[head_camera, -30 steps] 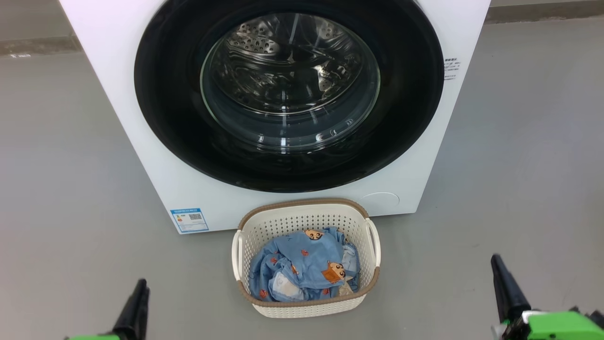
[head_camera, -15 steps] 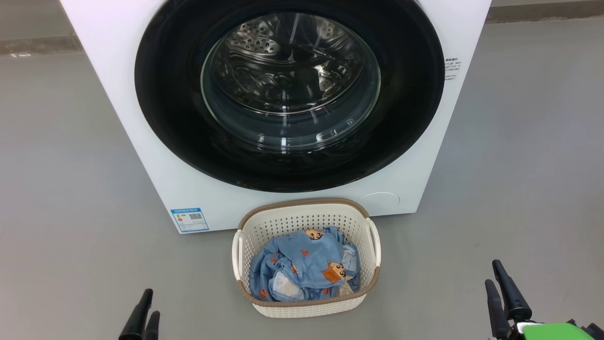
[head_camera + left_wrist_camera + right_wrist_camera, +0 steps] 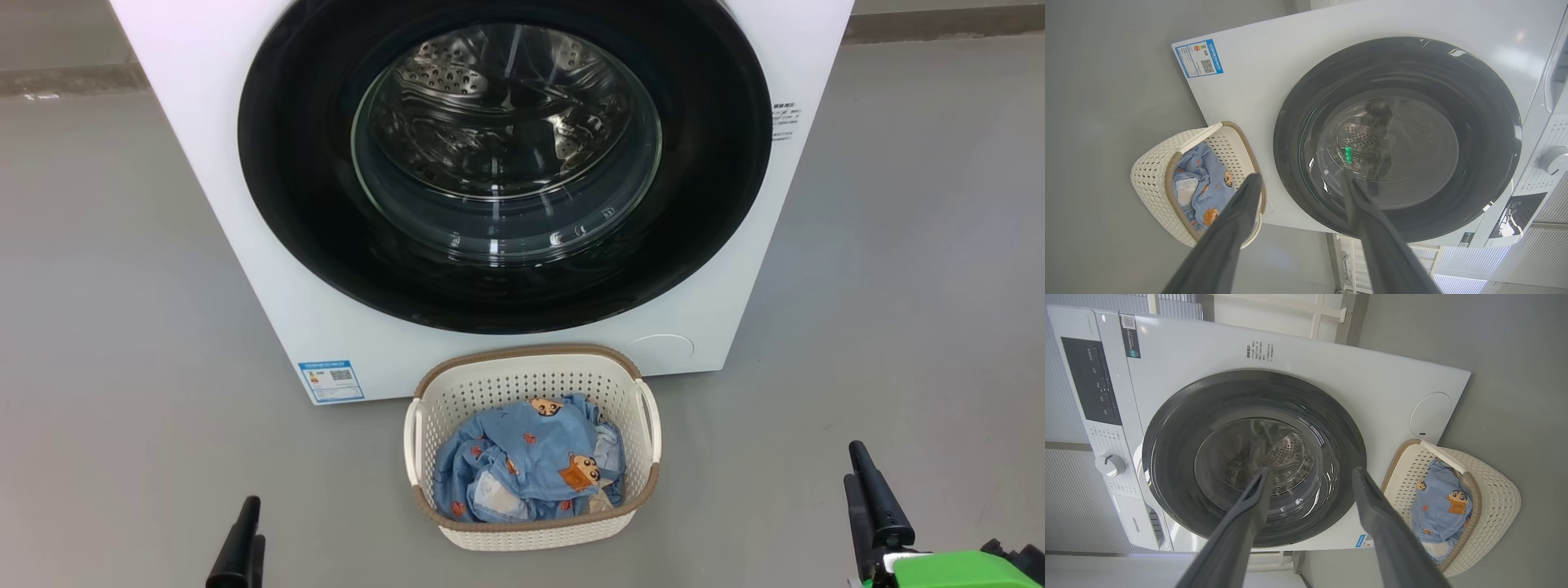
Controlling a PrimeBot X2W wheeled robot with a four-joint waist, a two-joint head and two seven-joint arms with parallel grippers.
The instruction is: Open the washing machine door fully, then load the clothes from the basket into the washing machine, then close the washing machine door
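Door (image 3: pixel 506 155) is seen shut flat on the washer (image 3: pixel 204 163), so nothing's been opened yet and step one looks not yet started. The basket (image 3: pixel 531 384) has been parked on the floor (image 3: pixel 122 327) right up against the washer's front, just under the door's black rim, probably so the clothes (image 3: pixel 531 461) only need a short lift into the drum once it's open. They're bunched up in the bottom of the basket, nothing hanging over the rim. The left tool (image 3: pixel 243 535) and right tool (image 3: pixel 857 474) are held low and back, one on each side, with the basket between them and well apart from both. Nothing is touched by either. In the wrist views both pairs of fingers are spread wide with nothing between them, so both released and empty. Both are aimed at the door, which figures if it's to be tackled first. The door sits ahead of and above both tools. Where it's meant to be grabbed can't be told from here.
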